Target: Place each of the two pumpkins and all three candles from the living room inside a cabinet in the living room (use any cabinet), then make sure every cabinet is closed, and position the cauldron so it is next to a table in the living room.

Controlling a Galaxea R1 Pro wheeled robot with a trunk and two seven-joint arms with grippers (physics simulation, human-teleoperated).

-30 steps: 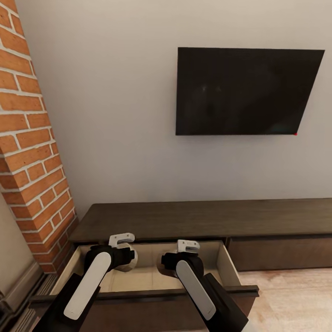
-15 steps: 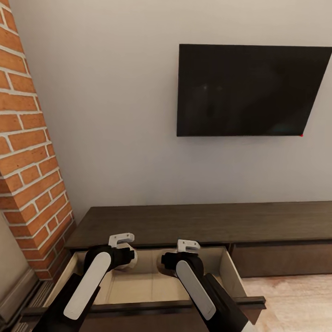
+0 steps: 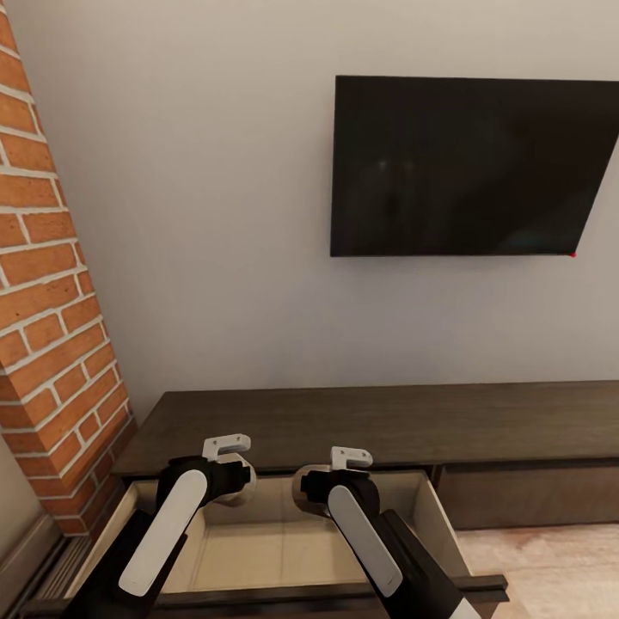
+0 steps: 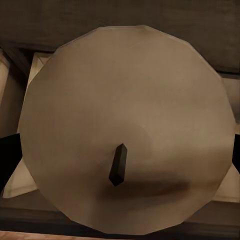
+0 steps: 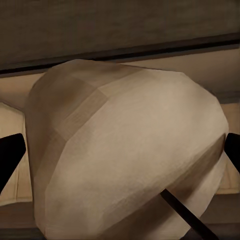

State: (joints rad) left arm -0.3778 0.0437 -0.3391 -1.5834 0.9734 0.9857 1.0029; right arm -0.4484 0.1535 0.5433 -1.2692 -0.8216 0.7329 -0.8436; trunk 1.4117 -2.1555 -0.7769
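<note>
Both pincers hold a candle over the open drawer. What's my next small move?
Probably lower both arms a little, then release. The left pincer and right pincer each grip a candle above the drawer of the cabinet, so a short drop lands them inside.

Both arms forward, jaws clamped

No text, label, brand, number or sign can be read anywhere: the wall-mounted television has a blank dark screen with a tiny red dot at its lower right corner, and the cabinet fronts are plain
</note>
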